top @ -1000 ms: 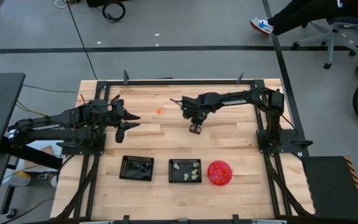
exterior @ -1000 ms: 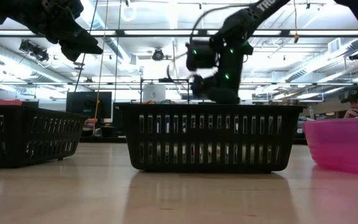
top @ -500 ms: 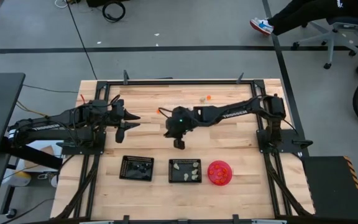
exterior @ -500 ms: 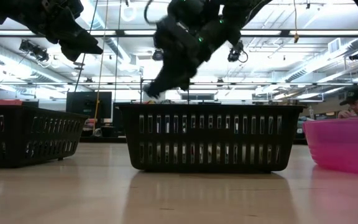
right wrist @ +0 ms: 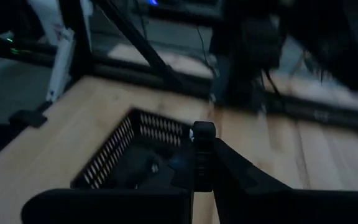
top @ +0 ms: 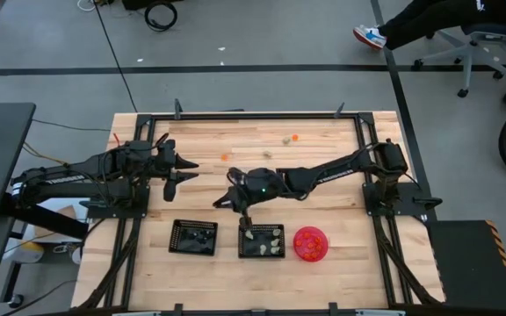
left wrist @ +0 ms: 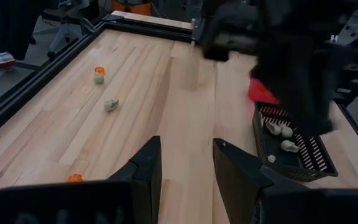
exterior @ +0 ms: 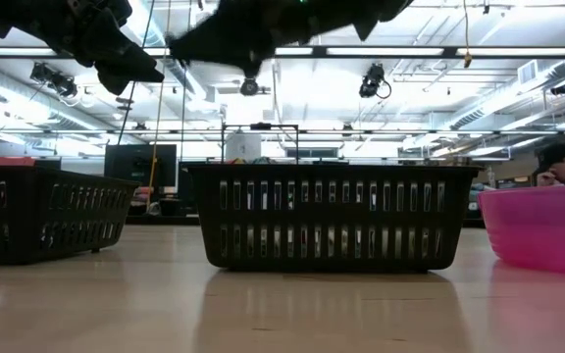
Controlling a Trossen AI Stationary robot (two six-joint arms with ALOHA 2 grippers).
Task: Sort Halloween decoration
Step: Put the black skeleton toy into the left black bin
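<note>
While you are working across the desk [top: 323, 211], the left pincer [top: 183, 169] is waiting over the left part of the boards, its fingers [left wrist: 148, 168] standing apart and holding nothing, probably parked there to leave the trays clear. Near it, toward the front, the left mesh tray [top: 193, 237] is keeping dark trinkets, hard to make out. Moving rightward, your right pincer [top: 245, 222] is hanging over the boards behind the gap between the left tray and the middle tray [top: 262, 253], where pale cream pieces [top: 269, 247] are already lying, so this tray seems to be taking the pale sort. Its fingers [right wrist: 202, 155] are pressed nearly together; whether a trinket is pinched between them, you cannot tell from these views. Judging by the position, you are likely bringing a dark piece to the left tray for dropping. Further right, the pink bowl [top: 311, 244] is sitting beside the middle tray. Still loose at the far side are an orange trinket [top: 224, 156], a pale one [top: 267, 152], and a pale-and-orange pair [top: 291, 138].
</note>
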